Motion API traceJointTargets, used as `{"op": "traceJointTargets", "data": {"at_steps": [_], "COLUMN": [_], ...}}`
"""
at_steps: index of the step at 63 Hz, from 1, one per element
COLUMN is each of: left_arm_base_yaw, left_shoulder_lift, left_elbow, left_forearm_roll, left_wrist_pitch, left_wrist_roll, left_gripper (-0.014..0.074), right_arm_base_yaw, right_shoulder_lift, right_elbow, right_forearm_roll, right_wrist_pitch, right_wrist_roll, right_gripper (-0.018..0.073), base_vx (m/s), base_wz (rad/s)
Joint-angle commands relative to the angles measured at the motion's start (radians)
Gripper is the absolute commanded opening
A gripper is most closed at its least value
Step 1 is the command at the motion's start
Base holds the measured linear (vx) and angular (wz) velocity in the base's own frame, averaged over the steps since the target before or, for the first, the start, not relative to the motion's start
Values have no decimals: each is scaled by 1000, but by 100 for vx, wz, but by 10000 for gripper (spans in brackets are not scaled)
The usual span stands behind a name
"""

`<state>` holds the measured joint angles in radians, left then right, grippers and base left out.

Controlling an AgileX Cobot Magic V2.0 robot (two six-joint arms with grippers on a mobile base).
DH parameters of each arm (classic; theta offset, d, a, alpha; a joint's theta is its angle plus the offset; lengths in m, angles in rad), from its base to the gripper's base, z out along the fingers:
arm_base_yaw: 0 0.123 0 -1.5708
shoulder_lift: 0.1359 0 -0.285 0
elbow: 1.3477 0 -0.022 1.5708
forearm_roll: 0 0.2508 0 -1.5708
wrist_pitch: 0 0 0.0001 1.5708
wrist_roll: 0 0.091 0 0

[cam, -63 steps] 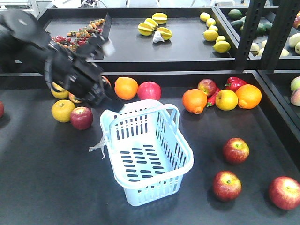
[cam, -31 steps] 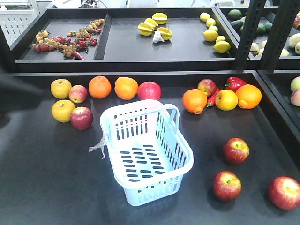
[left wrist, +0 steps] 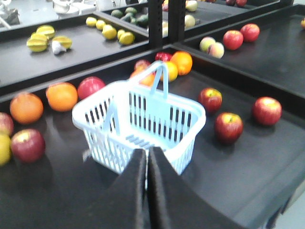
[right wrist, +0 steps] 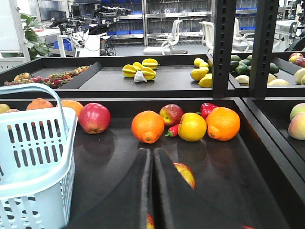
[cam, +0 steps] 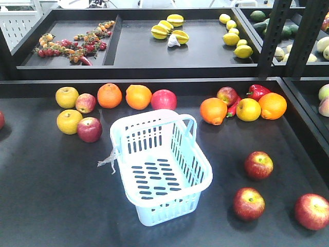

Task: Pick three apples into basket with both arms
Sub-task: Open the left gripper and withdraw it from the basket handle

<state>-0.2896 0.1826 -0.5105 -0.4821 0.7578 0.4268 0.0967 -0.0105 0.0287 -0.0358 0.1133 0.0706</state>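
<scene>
The pale blue slotted plastic basket [cam: 167, 210] stands upright on the black bench [cam: 51, 200] with its hoop handle raised. In the left wrist view the basket sits straight beyond the left tool [left wrist: 147, 155], whose two black fingers are pressed together with nothing between them. Their tips overlap the basket's near wall in that view, but I cannot tell whether they touch it. The right tool [right wrist: 152, 152] is narrowed to a thin slit and also grips nothing. From its view the basket lies off to its left, and a red-and-yellow apple peeks out from behind its right finger. All three task fruits lie on the bench to the right of the basket, outside it. The dark red round apple nearest the basket [cam: 258, 165] is level with the basket's middle. A second dark red apple [cam: 249, 204] lies nearer the camera, and a third dark red apple [cam: 311, 211] lies by the right edge, well apart from the basket. In the front view a second ago, a blurred black arm reached across the back left of the bench to the basket's far left corner. Half a second ago only a dark smear was left at the left edge, and now no arm shows there. The basket and the three apples lie where they lay then.
</scene>
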Motion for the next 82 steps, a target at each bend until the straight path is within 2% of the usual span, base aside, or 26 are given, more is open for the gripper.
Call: {"op": "traceJointTargets", "data": {"at_steps": [1,12,28,33,42,51,57,62,66,77,82], "left_arm_base_yaw": [-1,-1,-1,-1,-1,-1,-1,-1,-1,-1,-1], "left_shoulder_lift": [-14,-10,-10,-10,-10,-10,-10,-10,-10,-10,-10], "left_elbow": [59,153,159,159,159,159,159,159,159,159,159], "left_forearm_roll": [-32,-33,-34,-34,-34,-33,-33,-33,-33,-33,-33], "left_wrist_pitch": [-91,-172,-231,-231,-231,-231,-231,-228,-230,-230,-230], "left_wrist_roll": [-15,-15,-15,-15,-15,-15,-15,-19,-20,-20,-20], "left_gripper": [-8,-8,-8,-8,-8,-8,-8,-8,-8,-8,-8], "right_arm_base_yaw": [-5,-5,-5,-5,-5,-5,-5,-5,-5,-5,-5], "right_shoulder_lift": [-10,-10,-10,-10,-10,-10,-10,-3,31,275,385], "right_elbow": [14,14,14,14,14,9,-53,-161,-265,-572,-662], "right_forearm_roll": [-10,-10,-4,55,248,416,458,430,374,244,216], "right_wrist_pitch": [-70,-70,-75,-113,-232,-334,-350,-286,-194,248,353], "right_wrist_roll": [-9,-9,2,47,190,268,320,291,220,55,-17], "right_gripper": [-1,-1,-1,-1,-1,-1,-1,-1,-1,-1,10], "base_vx": [0,0,0,0,0,0,0,0,0,0,0], "base_wz": [0,0,0,0,0,0,0,0,0,0,0]}}
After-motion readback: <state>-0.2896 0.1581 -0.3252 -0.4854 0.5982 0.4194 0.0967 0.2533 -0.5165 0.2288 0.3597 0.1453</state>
